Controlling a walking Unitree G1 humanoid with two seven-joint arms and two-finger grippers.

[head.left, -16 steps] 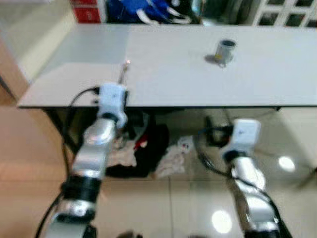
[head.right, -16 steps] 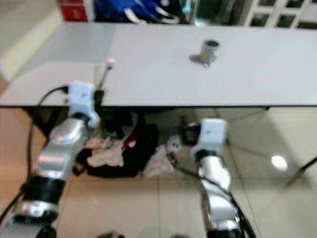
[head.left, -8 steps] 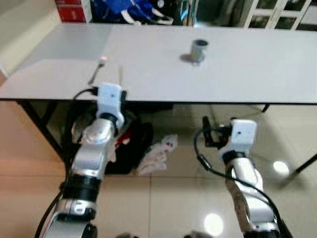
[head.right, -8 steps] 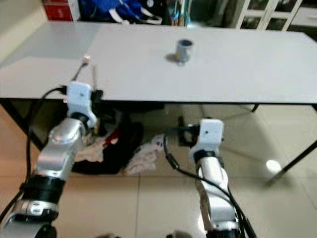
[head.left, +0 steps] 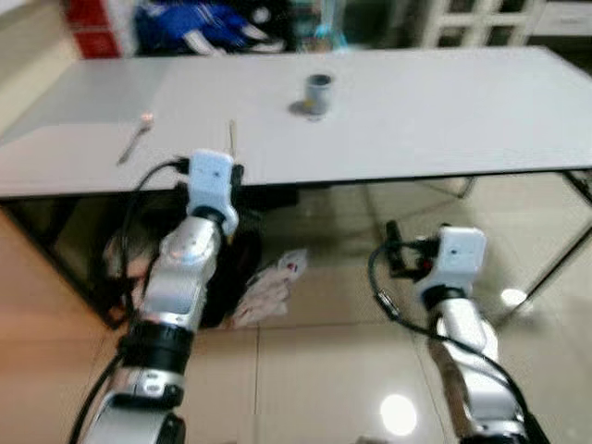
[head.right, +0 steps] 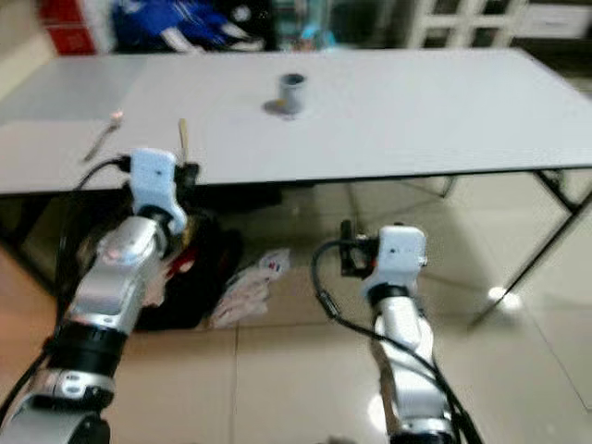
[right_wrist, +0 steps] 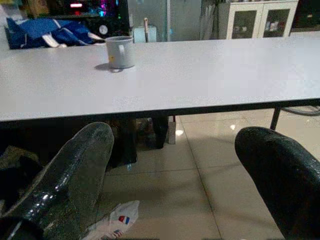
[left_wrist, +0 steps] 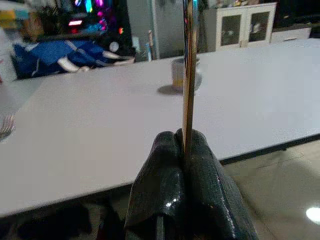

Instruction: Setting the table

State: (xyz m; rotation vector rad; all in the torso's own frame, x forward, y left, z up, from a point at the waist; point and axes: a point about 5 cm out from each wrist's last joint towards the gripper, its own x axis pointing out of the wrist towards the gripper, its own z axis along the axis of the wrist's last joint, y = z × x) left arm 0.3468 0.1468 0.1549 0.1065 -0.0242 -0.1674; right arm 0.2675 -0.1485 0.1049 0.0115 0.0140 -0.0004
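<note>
Left wrist view shows the left hand [left_wrist: 182,150] with its two black fingers [left_wrist: 160,175] pressed together on a thin gold-coloured metal utensil handle [left_wrist: 188,75], which stands upright and runs out of the top of the picture, so its working end is cut off and its kind cannot be told. In the left eye view the same handle [head.left: 232,139] rises as a slim stick above the near edge of the long white bench [head.left: 416,102], and the hand itself is hidden behind the white wrist housing. A small grey mug [head.left: 317,92] stands well back on the bench, blurred. A second utensil with a fork's tines at its end [head.left: 132,145] lies flat near the bench's left side; blur hides its detail in the left eye view. The right hand [right_wrist: 175,165] hangs at about bench height, its fingers [right_wrist: 75,170] spread wide with nothing between them. Under the bench lie dark cloth and crumpled white bags [head.left: 268,282] on a glossy tiled floor [head.left: 324,370]. Behind the bench are blue fabric [head.left: 190,18] and white glass-fronted cabinets [right_wrist: 250,20]. Compared with the earlier pictures the whole view has swung rightwards, so the mug and lying utensil sit further left in the picture and the bench's right end and leg now show.
</note>
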